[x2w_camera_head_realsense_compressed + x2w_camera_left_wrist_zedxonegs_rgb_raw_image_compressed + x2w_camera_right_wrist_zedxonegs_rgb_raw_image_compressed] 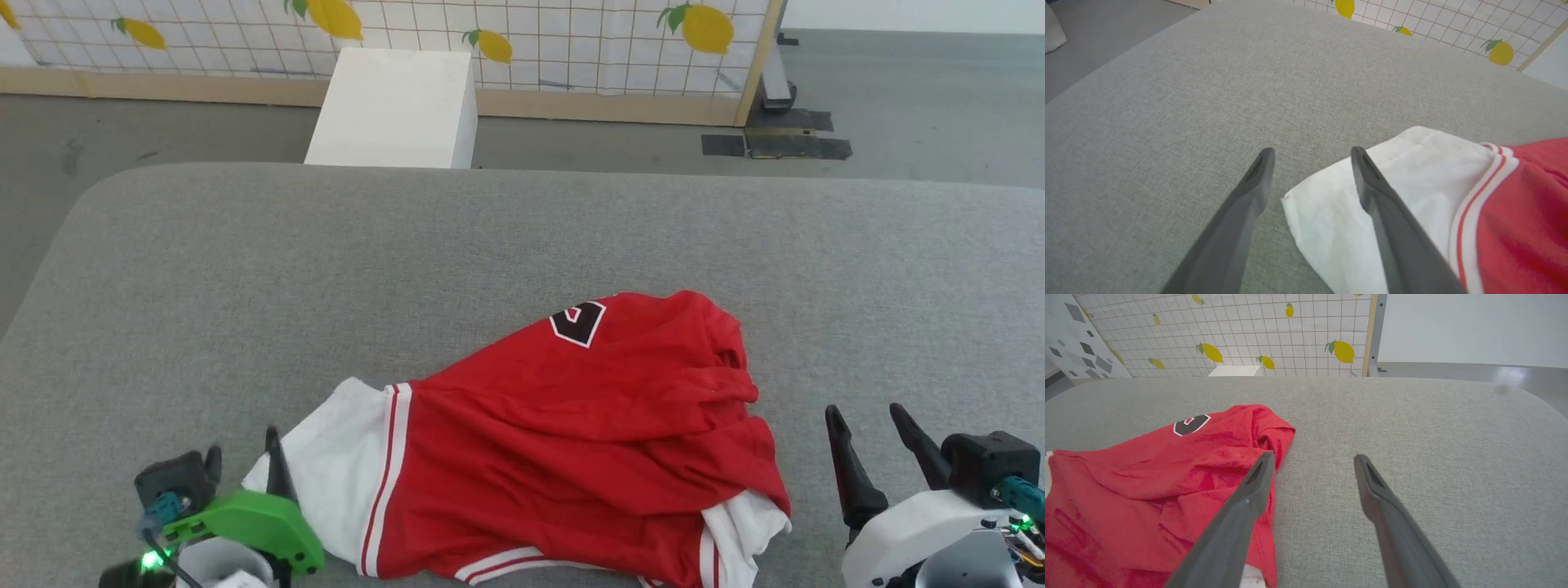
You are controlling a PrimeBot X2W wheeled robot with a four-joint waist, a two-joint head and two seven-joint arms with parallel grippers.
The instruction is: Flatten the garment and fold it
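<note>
The garment (571, 425) lies crumpled on the grey table, a red jersey with white sleeves and a black, white-outlined print near its far edge. One white sleeve (1372, 204) points toward my left gripper (242, 451), which is open at the lower left; one finger hangs over the sleeve's corner, the other over bare table. In the left wrist view that gripper (1312, 155) holds nothing. My right gripper (867, 416) stands open at the lower right, just beside the garment's red body (1147, 486). In the right wrist view its fingers (1312, 459) are spread, with nothing between them.
The grey fabric table (522, 245) extends far beyond the shirt to the left, right and far side. Past its far edge stand a white box (396, 106) on the floor and a lemon-patterned screen (392, 41).
</note>
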